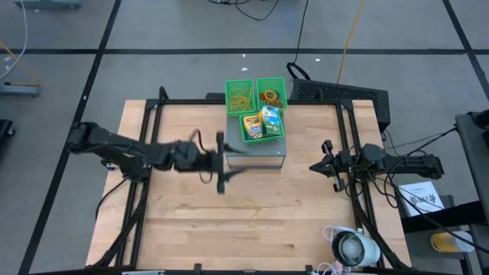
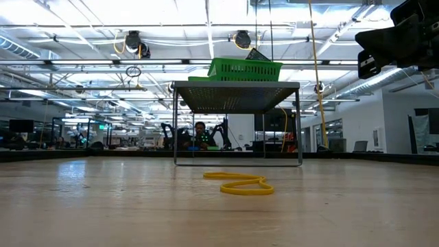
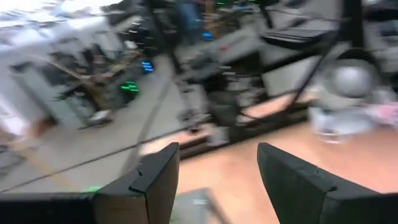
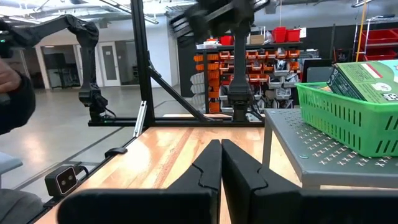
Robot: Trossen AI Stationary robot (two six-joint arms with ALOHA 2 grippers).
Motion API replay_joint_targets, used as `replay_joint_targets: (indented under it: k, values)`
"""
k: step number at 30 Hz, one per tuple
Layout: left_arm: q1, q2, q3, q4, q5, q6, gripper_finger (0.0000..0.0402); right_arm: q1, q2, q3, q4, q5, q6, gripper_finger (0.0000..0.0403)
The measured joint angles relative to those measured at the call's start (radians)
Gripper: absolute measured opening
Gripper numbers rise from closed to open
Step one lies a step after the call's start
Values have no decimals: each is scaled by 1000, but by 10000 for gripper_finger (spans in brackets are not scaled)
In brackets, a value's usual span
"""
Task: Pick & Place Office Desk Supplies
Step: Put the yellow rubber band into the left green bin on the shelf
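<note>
Yellow rubber band [image 2: 239,184] lies flat on the wooden tabletop [image 1: 252,221], folded into a loose figure-eight, well clear of the perforated grey metal stand [image 2: 236,95]. I only find it clearly in the low view; the high view shows it faintly, so its exact spot on the table is uncertain.

Rest of the supplies are already binned on the stand:
- tangle of tan rubber bands [image 1: 239,97] in one green mesh bin
- coloured rings [image 1: 270,97] in the next
- yellow-green crayon box [image 1: 252,125] and green-white packet [image 1: 270,121] side by side in the front green mesh bin [image 1: 263,137]

Left gripper [image 1: 222,163] sits over the table just in front of the stand, fingers [image 3: 152,180] apart with nothing between them. Right gripper [image 1: 328,163] waits at the right side of the table, fingers [image 4: 208,168] pressed together, empty.

Handling, my judgement — the band is very light, soft and stretchy, and it lies almost flush with the wood, so there is little height to pinch. It will deform instead of resisting, and may slide or flip if nudged from one side. Not fragile. Best hold looks like the crossing at the middle of the figure-eight, where two strands bunch together — fingers straddling it, tips right down at the table. Once lifted it should dangle and swing, so a slow carry to the bin with the tan bands seems wise.
</note>
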Motion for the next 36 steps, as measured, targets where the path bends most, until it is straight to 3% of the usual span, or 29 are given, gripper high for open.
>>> replay_joint_targets:
  k: [9, 18, 36]
  values:
    - [-138, 165, 0, -87, -17, -208, 225, 0, 0, 0, 0, 0, 0, 0]
    - [-170, 384, 0, -93, 68, -305, 225, 0, 0, 0, 0, 0, 0, 0]
    - [-156, 641, 0, -74, 70, -397, 225, 0, 0, 0, 0, 0, 0, 0]
